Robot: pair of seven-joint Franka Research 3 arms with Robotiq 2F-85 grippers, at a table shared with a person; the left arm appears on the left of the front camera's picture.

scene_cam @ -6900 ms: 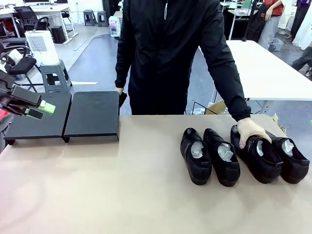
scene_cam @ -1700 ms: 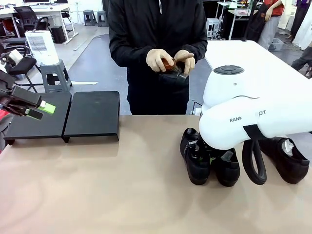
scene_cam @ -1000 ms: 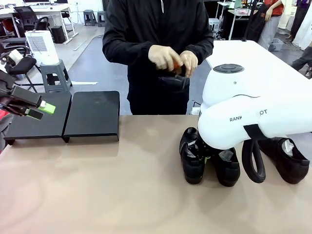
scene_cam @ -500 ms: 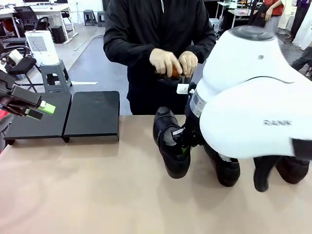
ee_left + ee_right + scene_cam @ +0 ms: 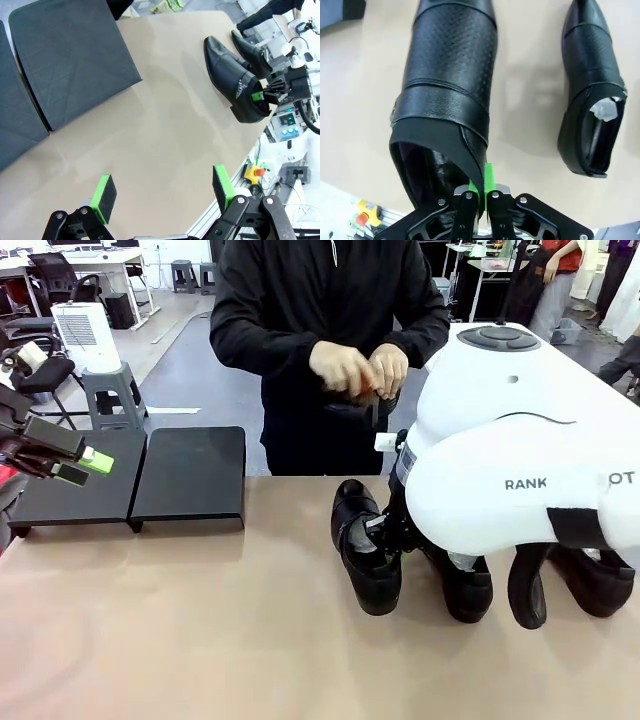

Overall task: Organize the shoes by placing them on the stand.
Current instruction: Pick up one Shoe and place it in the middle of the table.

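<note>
My right gripper (image 5: 385, 537) (image 5: 482, 187) is shut on the heel-side rim of a glossy black shoe (image 5: 363, 548) (image 5: 447, 85) (image 5: 231, 80). That shoe hangs close over the tabletop, left of the row, toe toward the person. A second shoe (image 5: 462, 585) (image 5: 592, 95) with paper stuffing lies just right of it. A third shoe (image 5: 595, 582) lies partly hidden behind my right arm. The person holds another shoe (image 5: 350, 405) in both hands with a small brush. The black two-panel stand (image 5: 190, 475) (image 5: 70, 55) sits at the far left. My left gripper (image 5: 78, 466) (image 5: 162, 190) hovers open there.
The person stands at the far table edge, behind the shoes. My bulky white right arm (image 5: 520, 470) covers the table's right side. Bare tan tabletop (image 5: 220, 620) stretches between the stand and the shoes. A red emergency button (image 5: 251, 172) sits below the near table edge.
My right gripper has lifted the leftmost shoe out of the row, carried it left toward the person, then eased back slightly. The person keeps brushing a shoe. The left arm stays still.
</note>
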